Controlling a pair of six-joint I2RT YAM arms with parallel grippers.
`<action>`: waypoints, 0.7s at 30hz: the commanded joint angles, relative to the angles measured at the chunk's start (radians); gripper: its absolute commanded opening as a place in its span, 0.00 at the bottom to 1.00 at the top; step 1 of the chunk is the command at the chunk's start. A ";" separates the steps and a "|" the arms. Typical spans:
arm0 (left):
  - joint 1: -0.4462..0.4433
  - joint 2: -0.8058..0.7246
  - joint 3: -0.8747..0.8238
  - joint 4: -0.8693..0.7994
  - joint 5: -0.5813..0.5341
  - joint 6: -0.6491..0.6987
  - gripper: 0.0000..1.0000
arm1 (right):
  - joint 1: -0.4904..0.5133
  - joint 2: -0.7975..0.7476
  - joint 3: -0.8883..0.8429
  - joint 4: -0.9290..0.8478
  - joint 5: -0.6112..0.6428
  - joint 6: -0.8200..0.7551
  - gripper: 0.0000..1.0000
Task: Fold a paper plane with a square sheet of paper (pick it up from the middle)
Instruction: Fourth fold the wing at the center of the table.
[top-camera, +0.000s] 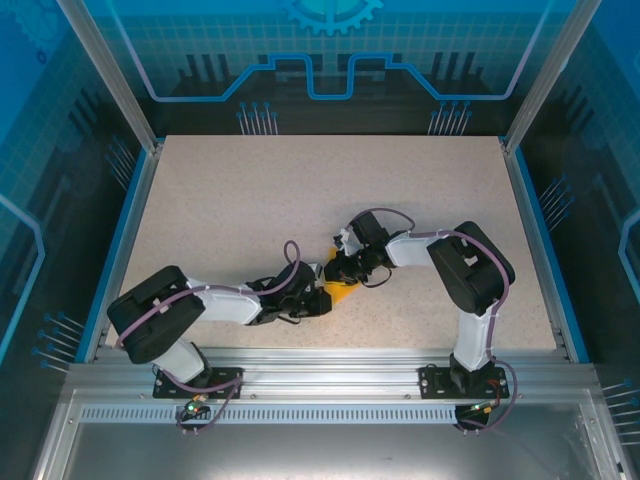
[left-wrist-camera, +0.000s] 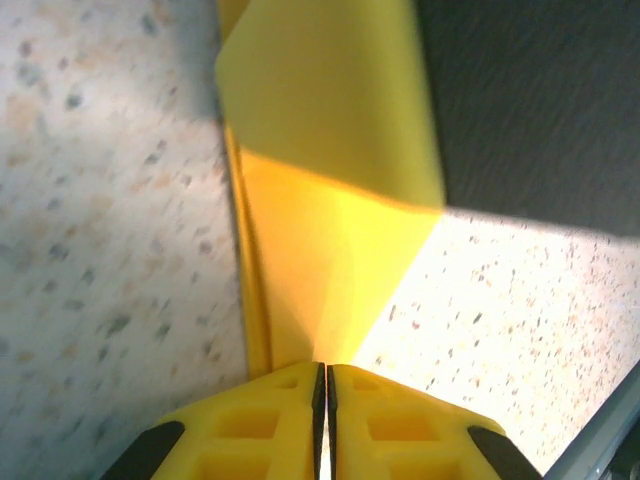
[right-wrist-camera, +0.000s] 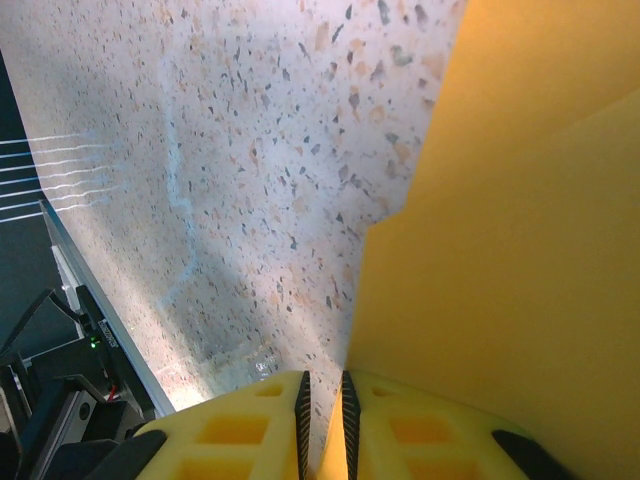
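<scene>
The square sheet of paper (top-camera: 341, 293), orange-yellow and folded into layered flaps, lies between the two arms near the table's front middle. In the left wrist view the paper (left-wrist-camera: 330, 250) runs straight out from my left gripper (left-wrist-camera: 325, 370), whose jaws are pressed together on its near edge. My left gripper (top-camera: 318, 298) reaches in from the left. My right gripper (top-camera: 342, 272) comes in from the right and above. In the right wrist view a stepped edge of the paper (right-wrist-camera: 500, 250) enters my right gripper (right-wrist-camera: 322, 378) along the right pad, the jaws a narrow slit apart.
The speckled beige table (top-camera: 250, 200) stretches bare behind and to both sides of the arms. A blue rim (top-camera: 128, 215) and dark, blue-patterned walls bound it. The metal rail (top-camera: 320, 360) carrying the arm bases runs along the near edge.
</scene>
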 joint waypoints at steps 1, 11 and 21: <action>-0.017 -0.040 -0.055 -0.169 -0.010 -0.024 0.14 | -0.011 0.042 -0.014 -0.034 0.077 -0.023 0.19; -0.017 -0.068 -0.086 -0.226 -0.059 -0.082 0.13 | -0.012 0.044 -0.012 -0.032 0.068 -0.020 0.19; -0.017 -0.295 -0.074 -0.241 -0.069 -0.063 0.16 | -0.011 0.042 -0.011 -0.030 0.066 -0.017 0.19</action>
